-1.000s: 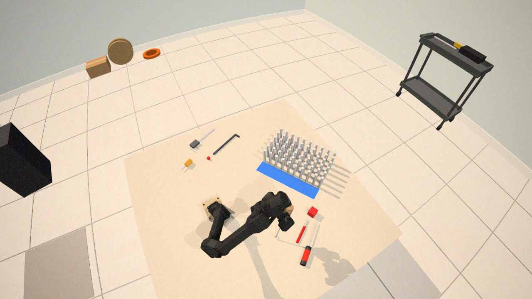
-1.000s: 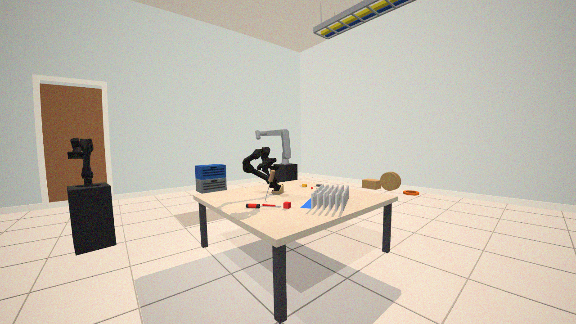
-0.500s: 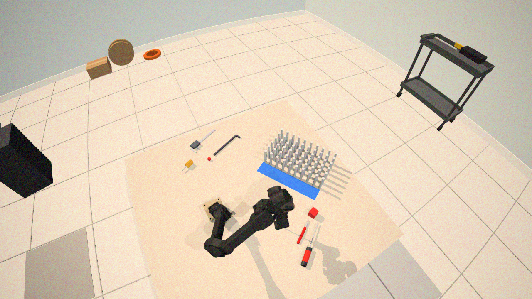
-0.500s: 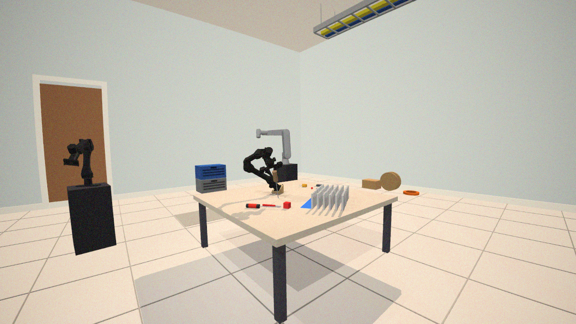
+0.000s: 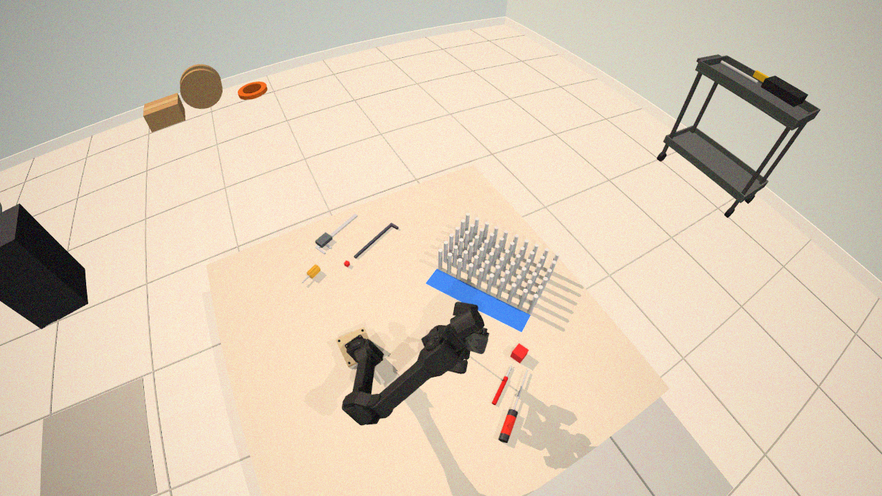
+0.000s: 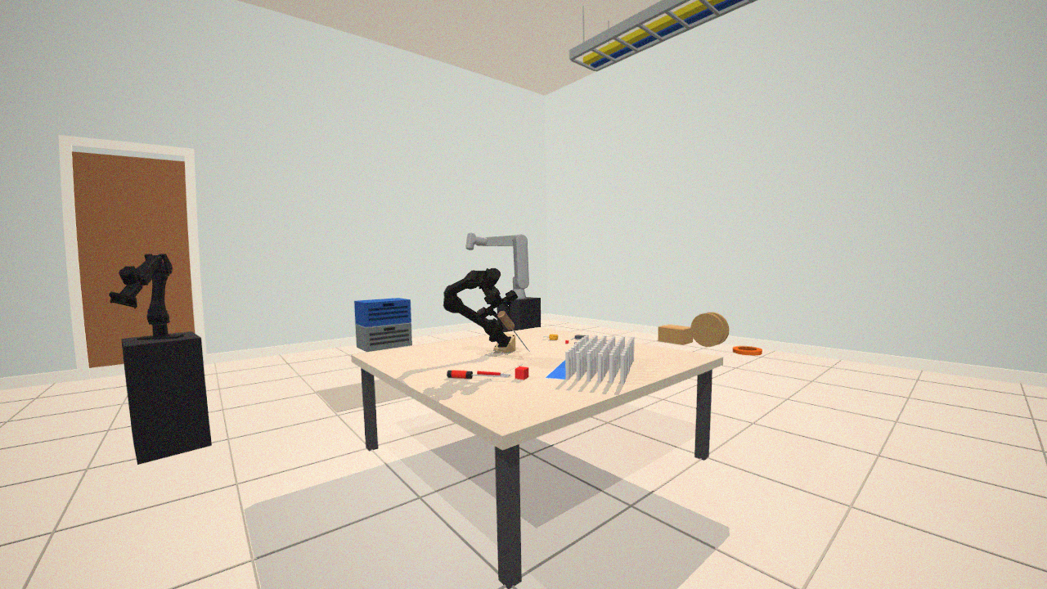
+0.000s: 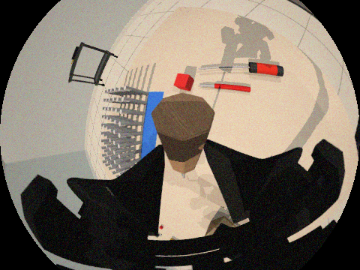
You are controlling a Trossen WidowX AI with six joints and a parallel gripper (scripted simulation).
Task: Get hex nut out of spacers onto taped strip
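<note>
Wood-handled tool (image 6: 505, 320) (image 7: 183, 124) clamped in gripper (image 6: 508, 310) (image 7: 183, 146); its long slanting shaft could topple spacers (image 5: 493, 259) (image 6: 599, 357) (image 7: 121, 131) if swung in tilted.

black parallel-jaw gripper (image 5: 476, 326) (image 6: 502, 307) (image 7: 183, 146): closed on brown faceted wooden handle (image 6: 505, 319) (image 7: 184, 121). pale wood table (image 5: 277, 308) (image 6: 512, 417) (image 7: 270, 112): upright grey metal spacers (image 5: 440, 260) (image 6: 599, 360) (image 7: 129, 123) in rows near left edge; flat blue tape strip (image 5: 477, 301) (image 6: 558, 370) (image 7: 150, 124) alongside, inboard of that edge. red cube (image 5: 519, 353) (image 6: 521, 372) (image 7: 184, 82) between strip's upper end and red-and-black-handled screwdriver (image 5: 508, 425) (image 6: 460, 374) (image 7: 267, 70), latter toward upper right edge. slim red-handled tool (image 5: 499, 390) (image 6: 488, 373) (image 7: 232, 88) beside it, farther from table's top corner.
</note>
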